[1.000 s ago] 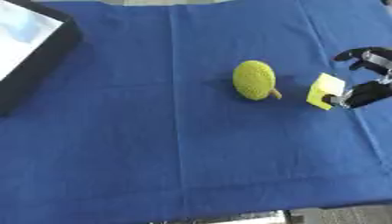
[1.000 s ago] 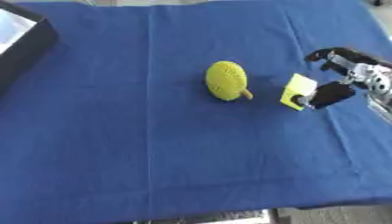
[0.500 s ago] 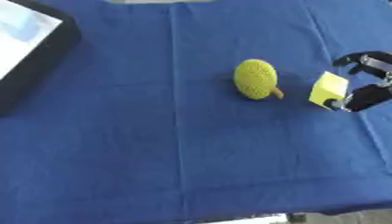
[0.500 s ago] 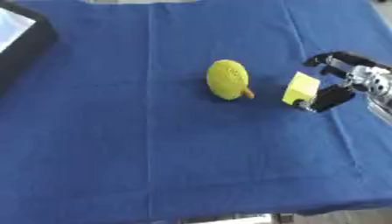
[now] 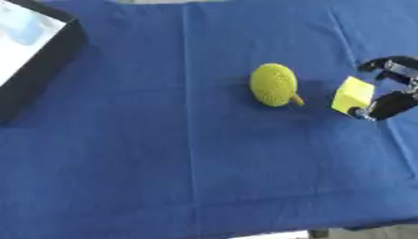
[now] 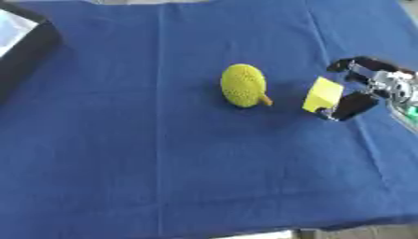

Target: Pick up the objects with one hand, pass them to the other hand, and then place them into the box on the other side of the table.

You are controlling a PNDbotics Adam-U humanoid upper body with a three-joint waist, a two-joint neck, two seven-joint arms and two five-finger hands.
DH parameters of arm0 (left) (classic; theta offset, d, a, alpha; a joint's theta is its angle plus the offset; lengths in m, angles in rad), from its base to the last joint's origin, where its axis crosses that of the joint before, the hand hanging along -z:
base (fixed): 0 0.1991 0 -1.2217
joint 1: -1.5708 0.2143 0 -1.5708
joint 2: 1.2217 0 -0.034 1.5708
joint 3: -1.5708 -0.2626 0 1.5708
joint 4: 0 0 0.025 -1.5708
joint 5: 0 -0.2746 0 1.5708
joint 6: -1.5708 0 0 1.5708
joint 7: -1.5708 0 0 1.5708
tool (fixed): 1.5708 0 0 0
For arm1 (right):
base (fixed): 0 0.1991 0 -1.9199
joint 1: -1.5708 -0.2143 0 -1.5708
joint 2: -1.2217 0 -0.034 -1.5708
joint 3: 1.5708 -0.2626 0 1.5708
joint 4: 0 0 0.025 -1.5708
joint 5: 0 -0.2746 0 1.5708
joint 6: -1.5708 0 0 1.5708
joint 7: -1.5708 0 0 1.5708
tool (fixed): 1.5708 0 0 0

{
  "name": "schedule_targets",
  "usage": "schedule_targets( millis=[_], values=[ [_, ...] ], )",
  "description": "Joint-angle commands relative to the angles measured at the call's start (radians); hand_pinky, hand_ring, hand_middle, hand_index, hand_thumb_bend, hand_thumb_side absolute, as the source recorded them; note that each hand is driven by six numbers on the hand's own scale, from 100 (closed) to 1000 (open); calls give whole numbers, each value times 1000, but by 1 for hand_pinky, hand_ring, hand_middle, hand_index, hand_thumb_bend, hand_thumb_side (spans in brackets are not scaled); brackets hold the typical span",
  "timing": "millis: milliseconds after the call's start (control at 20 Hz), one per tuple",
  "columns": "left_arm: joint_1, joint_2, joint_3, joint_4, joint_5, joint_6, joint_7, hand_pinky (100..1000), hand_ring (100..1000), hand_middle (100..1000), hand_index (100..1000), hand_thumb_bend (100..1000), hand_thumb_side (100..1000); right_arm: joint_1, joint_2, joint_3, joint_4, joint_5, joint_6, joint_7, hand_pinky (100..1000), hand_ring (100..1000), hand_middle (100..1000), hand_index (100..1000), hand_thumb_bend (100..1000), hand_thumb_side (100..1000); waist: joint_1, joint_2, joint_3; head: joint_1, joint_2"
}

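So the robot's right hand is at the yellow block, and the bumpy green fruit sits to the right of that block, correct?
Not quite. The right hand is at the yellow block, but the bumpy green fruit sits to the block's left, toward the table's middle. The right eye view shows it.

1. A blue cloth (image 5: 163,177) covers the table, reaching nearly every edge of the view.
2. Straight fold creases run across the cloth.
3. Below the cloth's near edge, a pale strip of floor (image 6: 245,235) shows.
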Motion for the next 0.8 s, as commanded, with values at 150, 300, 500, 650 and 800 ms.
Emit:
schedule_targets(
  millis=[150, 300, 500, 650, 800],
  values=[
    [-9, 28, 17, -20, -3, -1, -3, 793, 630, 563, 727, 100, 554, -6, -34, -15, -15, 13, 26, 8, 1000, 899, 912, 924, 441, 187, 4, -9, 4, -10, -17],
    [-8, 28, 18, -22, -3, -1, -3, 794, 630, 563, 727, 100, 554, -5, -35, -15, -15, 12, 32, 10, 1000, 900, 902, 922, 440, 184, 5, -8, 5, -12, -19],
    [-6, 28, 18, -22, -3, 0, -3, 794, 630, 564, 727, 100, 554, -4, -37, -14, -15, 15, 38, 13, 1000, 902, 896, 920, 430, 170, 6, -6, 7, -14, -20],
    [-6, 28, 19, -24, -4, 0, -3, 795, 631, 564, 727, 100, 552, -1, -39, -12, -15, 27, 49, 20, 1000, 907, 896, 925, 431, 177, 7, -4, 9, -15, -23],
    [-5, 28, 18, -24, -4, 0, -3, 796, 631, 564, 726, 100, 553, 1, -39, -12, -15, 43, 63, 29, 1000, 909, 896, 928, 429, 175, 7, -2, 11, -18, -26]
  ],
)
